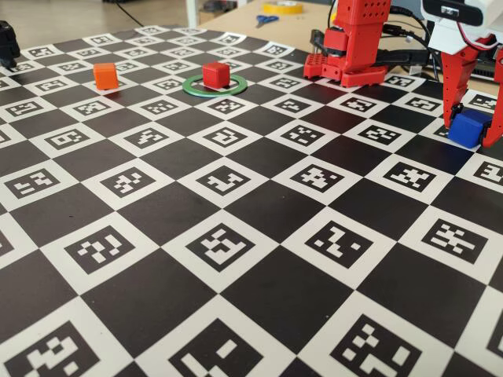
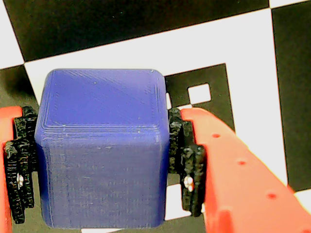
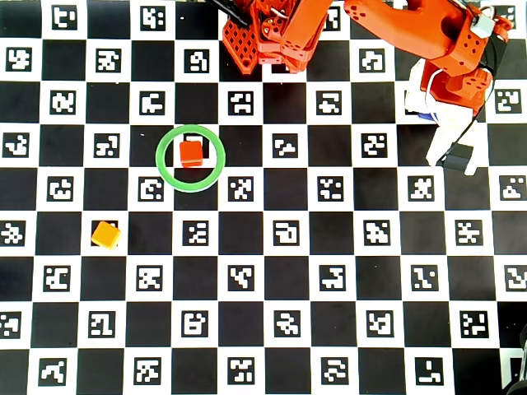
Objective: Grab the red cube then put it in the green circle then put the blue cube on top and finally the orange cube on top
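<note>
Now the gripper (image 2: 99, 160) squeezes the blue cube (image 2: 102, 150) by its flat sides, and it looks hard, light, probably a bit slippery.

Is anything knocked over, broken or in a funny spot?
Nothing looks wrong. The red cube sits upright inside the green circle, a bit off centre. The orange cube stands alone on the checkered mat. The gripper has the blue cube squarely between its pads.
</note>
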`<state>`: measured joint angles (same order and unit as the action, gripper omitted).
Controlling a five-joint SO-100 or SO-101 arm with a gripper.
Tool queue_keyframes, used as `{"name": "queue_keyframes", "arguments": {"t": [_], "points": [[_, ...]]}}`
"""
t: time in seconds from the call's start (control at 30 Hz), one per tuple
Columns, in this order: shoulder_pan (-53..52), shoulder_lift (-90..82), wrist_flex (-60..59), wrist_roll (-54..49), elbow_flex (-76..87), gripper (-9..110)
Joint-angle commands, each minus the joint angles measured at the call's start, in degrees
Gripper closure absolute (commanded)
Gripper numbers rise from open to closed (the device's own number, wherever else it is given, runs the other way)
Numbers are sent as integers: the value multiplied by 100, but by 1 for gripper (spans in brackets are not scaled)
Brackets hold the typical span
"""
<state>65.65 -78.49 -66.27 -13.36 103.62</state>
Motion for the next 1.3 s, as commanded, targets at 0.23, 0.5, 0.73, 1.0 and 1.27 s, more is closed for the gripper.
{"name": "queue_keyframes", "arguments": {"t": [0.23,0.5,0.73,1.0,1.27], "points": [[9,-26,-97,-114,-158,93],[-105,-114,-255,-176,-237,94],[-387,-422,-527,-360,-229,94],[-1090,-1046,-923,-721,-202,95],[-2004,-1802,-1661,-853,-439,96]]}}
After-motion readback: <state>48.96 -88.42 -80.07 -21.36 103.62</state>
